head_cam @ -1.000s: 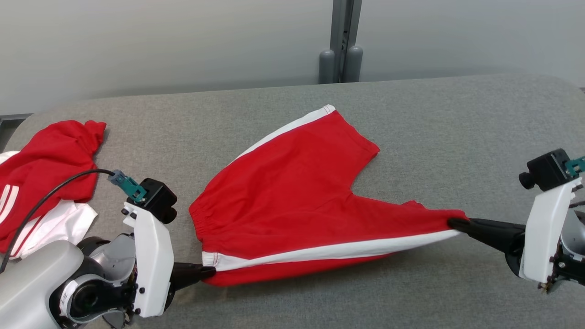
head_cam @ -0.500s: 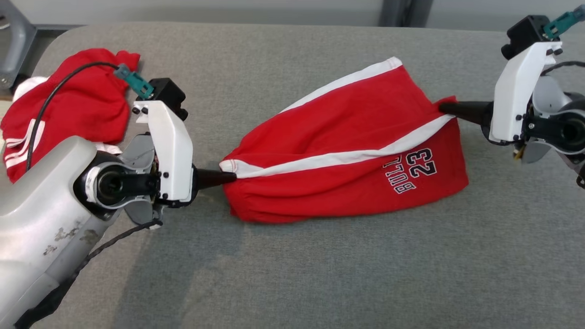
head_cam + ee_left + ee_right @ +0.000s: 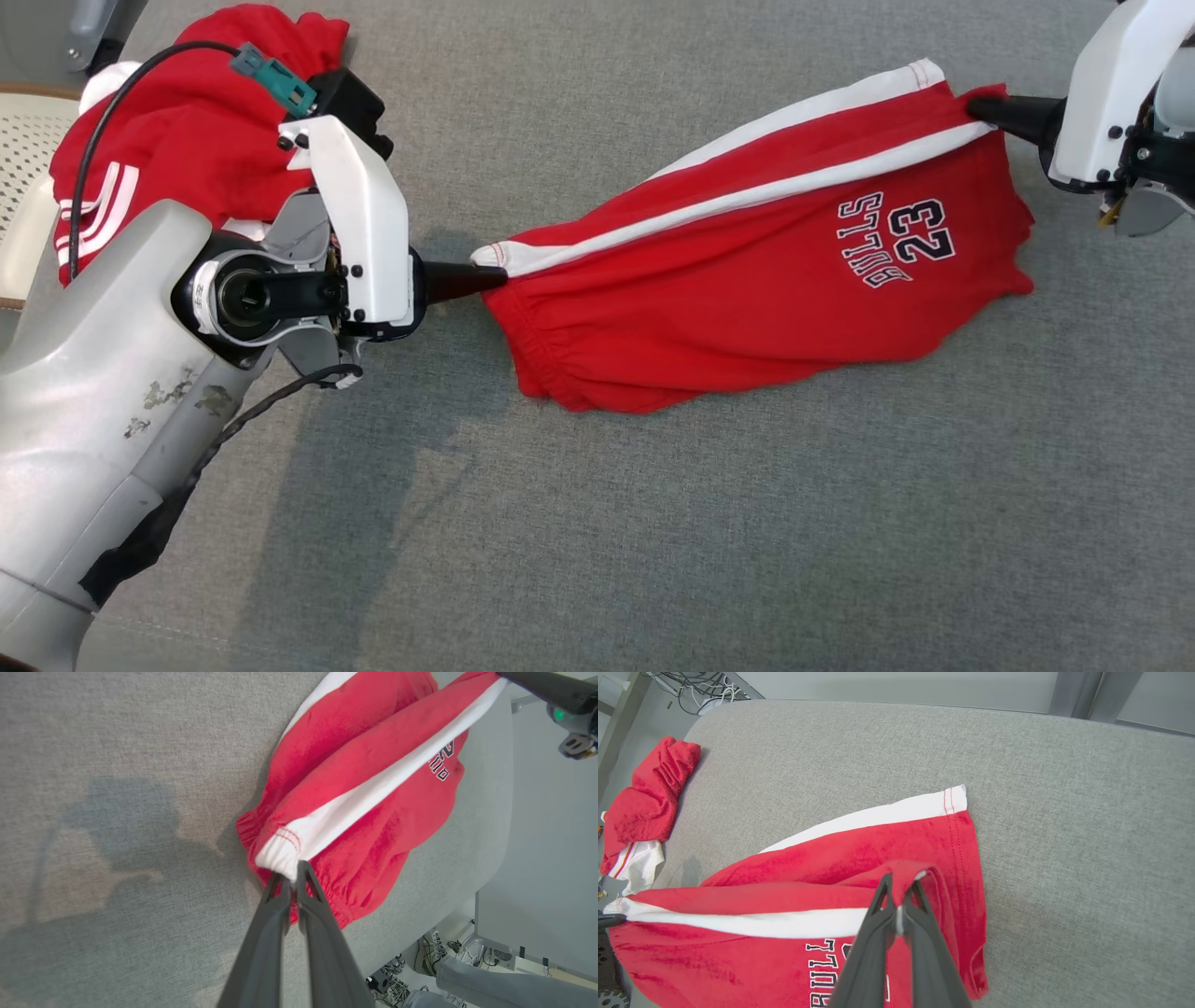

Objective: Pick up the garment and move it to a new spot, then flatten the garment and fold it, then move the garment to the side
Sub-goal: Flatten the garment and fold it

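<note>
The left arm [image 3: 84,401] reaches in from the lower left, wrist turned so the left gripper [image 3: 495,276] points sideways to the right. Its fingers are pinched together on the waistband of the red shorts [image 3: 747,280]. The right gripper [image 3: 978,105] faces it from the far right, likewise pinched on a leg hem.

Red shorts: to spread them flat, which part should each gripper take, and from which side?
Take the red shorts at both ends of the white side stripe: the waistband corner from the robot's left, the leg hem from its right, where the left gripper and right gripper hold. The stripe runs straight between them, so pulling apart should flatten the cloth.
</note>
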Available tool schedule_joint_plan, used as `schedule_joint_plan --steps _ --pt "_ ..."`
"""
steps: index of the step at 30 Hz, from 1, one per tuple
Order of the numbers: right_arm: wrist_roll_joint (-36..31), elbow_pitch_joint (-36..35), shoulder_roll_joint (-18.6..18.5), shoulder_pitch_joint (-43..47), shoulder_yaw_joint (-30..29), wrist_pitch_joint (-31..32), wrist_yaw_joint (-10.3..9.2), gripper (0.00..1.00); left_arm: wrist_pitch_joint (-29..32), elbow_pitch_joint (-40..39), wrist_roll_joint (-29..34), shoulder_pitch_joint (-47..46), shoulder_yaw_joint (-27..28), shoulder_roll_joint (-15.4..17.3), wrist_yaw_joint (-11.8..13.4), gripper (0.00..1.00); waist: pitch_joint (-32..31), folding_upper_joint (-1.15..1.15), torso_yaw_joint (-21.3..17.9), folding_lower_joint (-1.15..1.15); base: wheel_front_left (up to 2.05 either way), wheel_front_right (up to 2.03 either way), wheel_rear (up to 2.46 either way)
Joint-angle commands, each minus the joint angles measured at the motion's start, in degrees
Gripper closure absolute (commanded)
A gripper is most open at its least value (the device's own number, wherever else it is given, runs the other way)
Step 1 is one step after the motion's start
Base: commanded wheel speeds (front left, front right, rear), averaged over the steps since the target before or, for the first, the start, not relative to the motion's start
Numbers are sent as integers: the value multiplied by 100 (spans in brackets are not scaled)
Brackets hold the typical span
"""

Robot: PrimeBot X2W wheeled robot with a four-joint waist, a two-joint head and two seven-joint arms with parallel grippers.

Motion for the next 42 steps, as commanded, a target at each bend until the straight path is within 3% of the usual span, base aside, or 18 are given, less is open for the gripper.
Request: schedule_joint_plan --steps 1,18,19,20,21,35,38,42 --pt "-60 72 -6 -130 -30 -97 3 100 -46 64 14 -99 37 -28 -62 100 71 0 58 0 0 0 0" --pt "-332 494 120 -516 166 -846 3 100 -221 536 152 -529 71 -412 -374 100 450 0 244 0 0 0 0" --pt "-321 533 126 -514 166 -867 3 98 -248 566 181 -537 71 -420 -395 59 450 0 245 0 0 0 0" --pt "-323 569 137 -515 172 -893 3 56 -271 601 213 -533 55 -431 -405 0 446 0 244 0 0 0 0" --pt "-329 617 153 -518 182 -911 3 0 -290 639 244 -520 36 -436 -416 0 437 0 240 0 0 0 0" --pt "-164 490 174 -190 208 -1579 3 0 -510 901 459 -414 13 -212 -591 0 -84 0 44 0 0 0 0" --pt "-298 370 156 -19 270 -2083 3 0 -860 839 656 -349 5 -74 -627 0 -317 0 -27 0 0 0 0" --pt "-416 273 158 382 379 -2878 3 0 -1928 669 1167 -125 46 95 -652 0 -638 0 -114 0 0 0 0"
